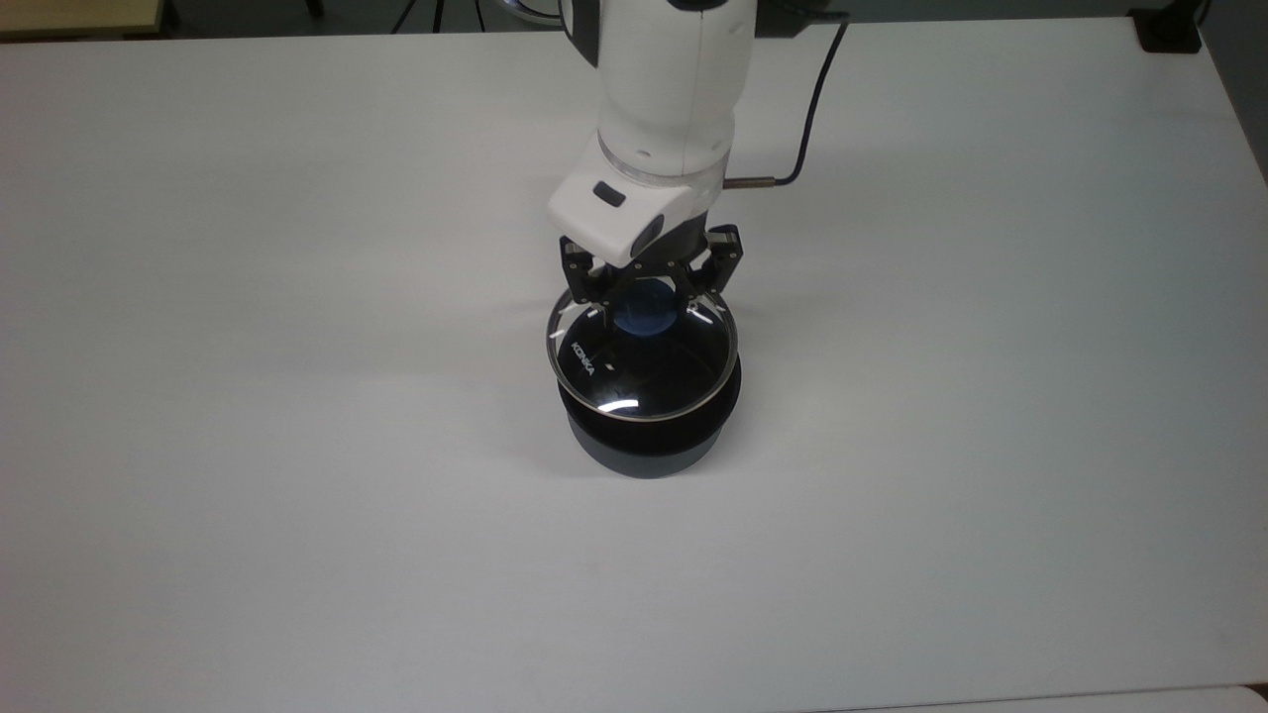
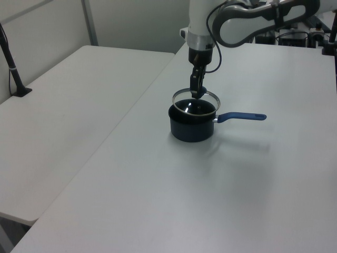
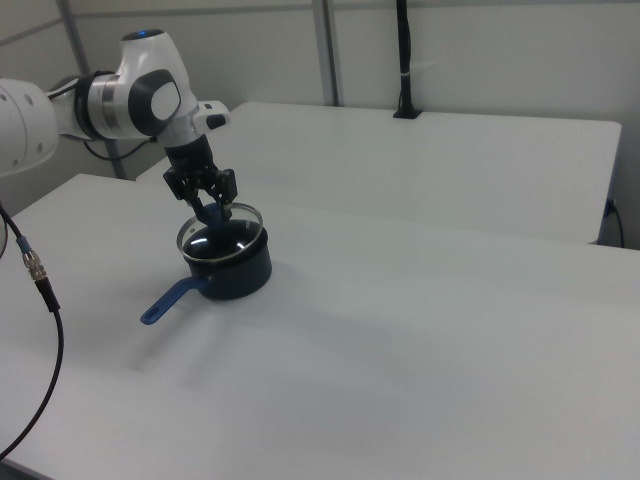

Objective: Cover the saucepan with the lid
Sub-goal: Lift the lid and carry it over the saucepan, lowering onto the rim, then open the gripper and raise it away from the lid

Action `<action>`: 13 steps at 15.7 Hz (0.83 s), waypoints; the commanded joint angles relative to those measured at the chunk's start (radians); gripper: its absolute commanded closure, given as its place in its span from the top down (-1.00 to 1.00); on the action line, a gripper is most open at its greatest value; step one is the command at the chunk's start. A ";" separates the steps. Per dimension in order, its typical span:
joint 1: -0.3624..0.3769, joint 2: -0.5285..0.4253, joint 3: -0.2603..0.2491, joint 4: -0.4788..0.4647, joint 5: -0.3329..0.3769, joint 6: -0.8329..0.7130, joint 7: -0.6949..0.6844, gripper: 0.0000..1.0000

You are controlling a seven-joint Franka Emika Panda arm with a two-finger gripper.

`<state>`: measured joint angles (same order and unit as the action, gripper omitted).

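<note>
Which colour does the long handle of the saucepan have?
Blue. The handle of the saucepan shows best in the left view.

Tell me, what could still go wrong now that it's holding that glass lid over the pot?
The gripper pinches only the small blue knob, so the lid might slip or tilt. The lid hangs above the saucepan, perhaps slightly off-centre in the left view; lowered so, its rim may catch the saucepan's edge. A hard push could shove the saucepan across the table.

Bright even overhead light, soft faint shadows on the white table (image 1: pixel 297 495), small glare streaks on the lid (image 1: pixel 634 381), frames sharp
</note>
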<state>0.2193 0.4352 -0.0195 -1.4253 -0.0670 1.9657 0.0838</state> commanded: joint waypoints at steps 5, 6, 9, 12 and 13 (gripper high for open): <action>0.020 0.046 -0.014 0.014 0.000 0.055 0.030 0.14; 0.021 0.046 -0.014 0.014 0.000 0.055 0.030 0.40; 0.020 0.045 -0.016 0.014 -0.004 0.055 0.018 1.00; 0.014 -0.015 -0.026 0.014 0.007 0.038 0.025 1.00; 0.009 -0.060 -0.028 -0.004 0.007 0.026 0.024 1.00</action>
<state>0.2249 0.4741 -0.0267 -1.4090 -0.0676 2.0143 0.0968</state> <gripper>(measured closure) 0.000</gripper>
